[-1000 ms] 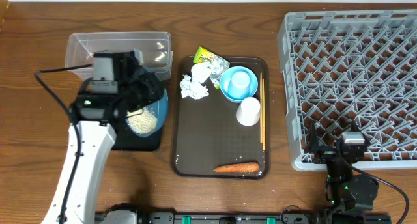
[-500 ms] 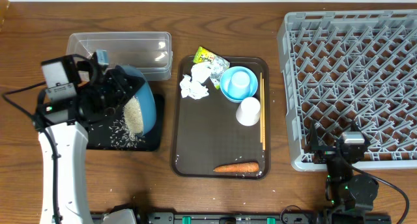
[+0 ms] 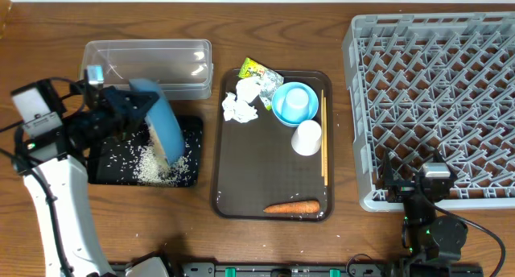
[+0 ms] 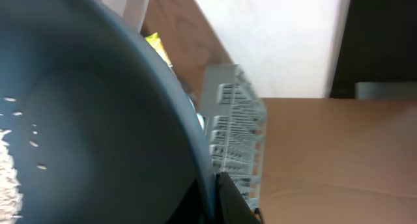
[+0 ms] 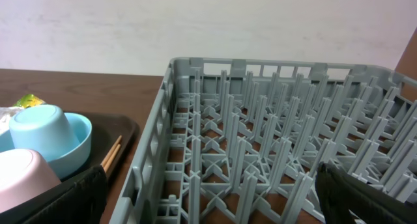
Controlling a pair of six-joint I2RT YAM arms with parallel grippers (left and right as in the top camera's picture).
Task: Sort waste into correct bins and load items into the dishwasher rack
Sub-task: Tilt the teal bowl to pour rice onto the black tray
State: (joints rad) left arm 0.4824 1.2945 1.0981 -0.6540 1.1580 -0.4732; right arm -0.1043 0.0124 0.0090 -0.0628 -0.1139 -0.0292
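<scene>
Moved: dark-blue bowl point(image 3: 163, 126) tipping steeper, rice point(image 3: 150, 167) spilling onto black tray point(image 3: 191, 148) | left gripper point(image 3: 127, 108) clamping bowl rim | right gripper point(image 3: 412, 180) resting, jaws spread, beside dishwasher rack point(image 3: 434, 76)

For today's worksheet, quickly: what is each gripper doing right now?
Left gripper: closed on the tipped dark-blue bowl.
Right gripper: jaws open, holding nothing.

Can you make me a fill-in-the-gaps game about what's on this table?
1. The big dark-blue bowl is tilted, and white rice grains lie on the shallow ____ rectangular tray.
2. The small orange carrot lies on the dark ____ serving tray.
3. The two thin wooden chopsticks lie on the side nearest the large ____ plastic dishwasher rack.

Missing words: black, brown, grey.
</scene>
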